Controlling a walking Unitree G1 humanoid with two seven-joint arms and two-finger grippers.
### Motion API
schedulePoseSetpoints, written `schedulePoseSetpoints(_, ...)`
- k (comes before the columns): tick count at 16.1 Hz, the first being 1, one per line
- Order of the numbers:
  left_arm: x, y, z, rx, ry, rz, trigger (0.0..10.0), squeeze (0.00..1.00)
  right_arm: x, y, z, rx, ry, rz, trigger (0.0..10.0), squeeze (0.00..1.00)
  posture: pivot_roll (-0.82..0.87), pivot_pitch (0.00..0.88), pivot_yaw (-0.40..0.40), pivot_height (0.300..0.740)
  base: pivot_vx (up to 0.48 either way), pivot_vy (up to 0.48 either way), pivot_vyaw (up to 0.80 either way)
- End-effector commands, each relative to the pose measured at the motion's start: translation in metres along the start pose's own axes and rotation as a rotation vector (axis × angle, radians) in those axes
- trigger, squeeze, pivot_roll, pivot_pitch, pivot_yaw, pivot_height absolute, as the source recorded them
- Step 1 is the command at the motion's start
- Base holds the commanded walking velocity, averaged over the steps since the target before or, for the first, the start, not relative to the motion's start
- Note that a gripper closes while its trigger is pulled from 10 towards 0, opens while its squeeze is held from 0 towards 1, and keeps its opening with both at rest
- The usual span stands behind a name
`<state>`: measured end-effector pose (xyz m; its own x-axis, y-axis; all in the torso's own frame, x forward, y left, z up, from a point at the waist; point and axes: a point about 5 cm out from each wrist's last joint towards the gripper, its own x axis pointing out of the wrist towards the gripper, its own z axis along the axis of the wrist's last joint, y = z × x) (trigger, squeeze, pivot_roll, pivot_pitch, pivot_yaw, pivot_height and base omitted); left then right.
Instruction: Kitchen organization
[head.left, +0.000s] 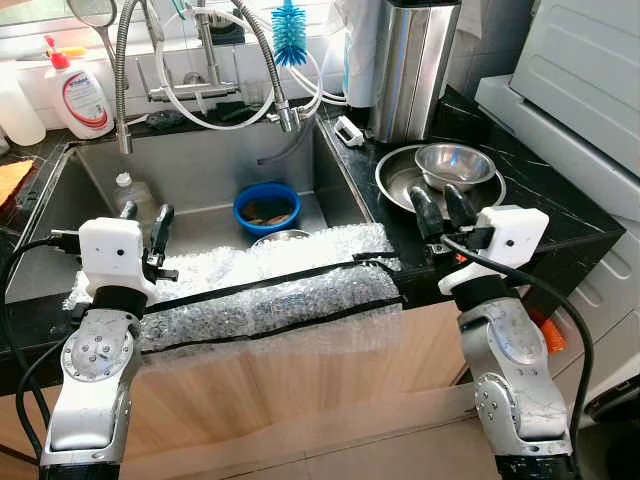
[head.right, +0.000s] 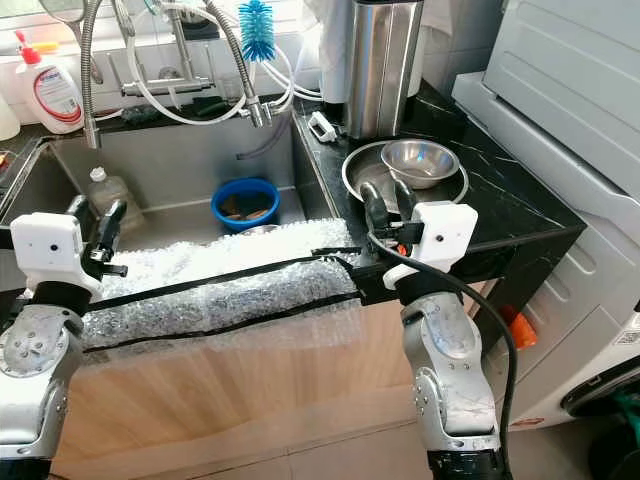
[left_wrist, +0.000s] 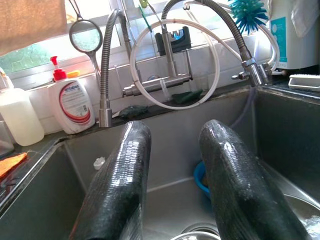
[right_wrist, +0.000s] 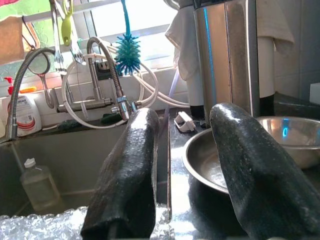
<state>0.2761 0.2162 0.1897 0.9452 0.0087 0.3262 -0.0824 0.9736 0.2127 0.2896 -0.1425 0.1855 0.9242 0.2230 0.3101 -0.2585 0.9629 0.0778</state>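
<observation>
Stainless steel bowls (head.left: 452, 163) sit nested on the black surface (head.left: 545, 195) at right centre of the frame, straight ahead of the right gripper (head.left: 438, 212), whose fingers stand parted and empty just short of the rim. The left gripper (head.left: 146, 232), fingers also apart and empty, hovers over the sink (head.left: 200, 165) at left, well away, so the right arm is nearer.

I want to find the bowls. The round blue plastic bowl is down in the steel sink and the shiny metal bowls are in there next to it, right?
Not quite. The round blue plastic bowl is down in the steel sink, but the shiny metal bowls sit stacked on the black marble counter to the sink's right, just beyond the right gripper. The left eye view shows it.
</observation>
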Motion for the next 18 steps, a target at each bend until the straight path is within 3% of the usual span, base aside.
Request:
schedulePoseSetpoints(1, 0.002, 0.0, 0.0, 0.02, 0.003, 0.0, 10.0, 0.0, 0.005, 0.001, 0.003, -0.006, -0.008, 0.006, 10.0, 0.0, -0.09, 0.0, 0.042, 0.74, 0.0, 0.0, 0.0)
schedulePoseSetpoints(9, 0.006, -0.002, -0.001, 0.001, 0.0, 0.01, 10.0, 0.0, 0.007, 0.003, 0.002, -0.009, -0.006, 0.011, 10.0, 0.0, -0.09, 0.0, 0.041, 0.74, 0.0, 0.0, 0.0)
schedulePoseSetpoints(13, 0.0, 0.019, -0.004, 0.054, 0.017, 0.034, 10.0, 0.0, 0.004, -0.006, 0.004, -0.039, 0.001, 0.007, 10.0, 0.0, -0.09, 0.0, 0.025, 0.74, 0.0, 0.0, 0.0)
schedulePoseSetpoints(18, -0.01, 0.022, -0.007, 0.084, 0.033, 0.05, 10.0, 0.0, -0.003, -0.008, 0.001, -0.039, 0.026, 0.004, 10.0, 0.0, -0.08, 0.0, 0.005, 0.74, 0.0, 0.0, 0.0)
